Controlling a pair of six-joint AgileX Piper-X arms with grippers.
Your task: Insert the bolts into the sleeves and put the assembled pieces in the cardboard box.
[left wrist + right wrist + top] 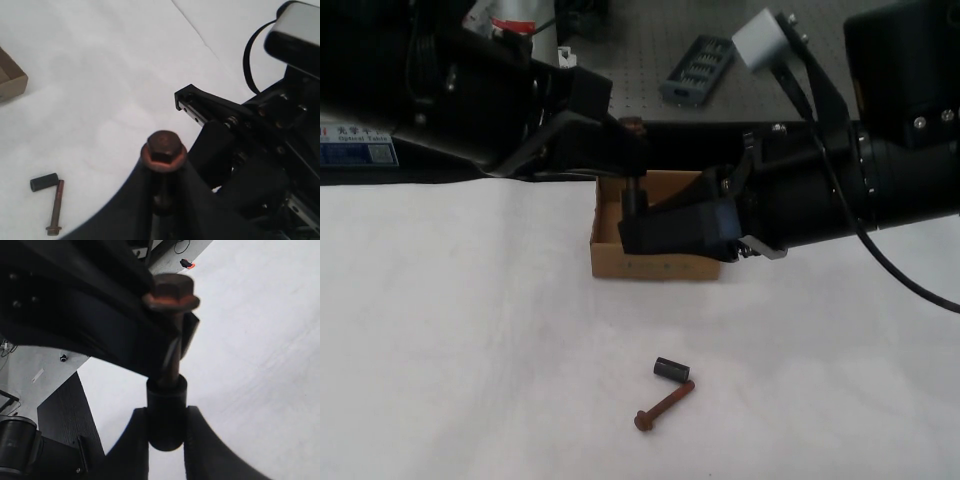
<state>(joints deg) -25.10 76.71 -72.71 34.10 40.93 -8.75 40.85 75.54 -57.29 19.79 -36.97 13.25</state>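
High view, upper left: the left gripper (163, 192) is clamped on a rusty bolt (163, 149), head up, over the cardboard box (655, 265) at frame centre. Centre right: the right gripper (166, 440) is closed around a black sleeve (166, 412) directly beneath. The shank meets the sleeve mouth; depth not readable. Lower centre, on the white cloth (440, 350): second sleeve (672, 370) and second bolt (665, 404), unassembled.

Step judged: first insertion. Next: push the bolt along the sleeve axis, then release into the box.
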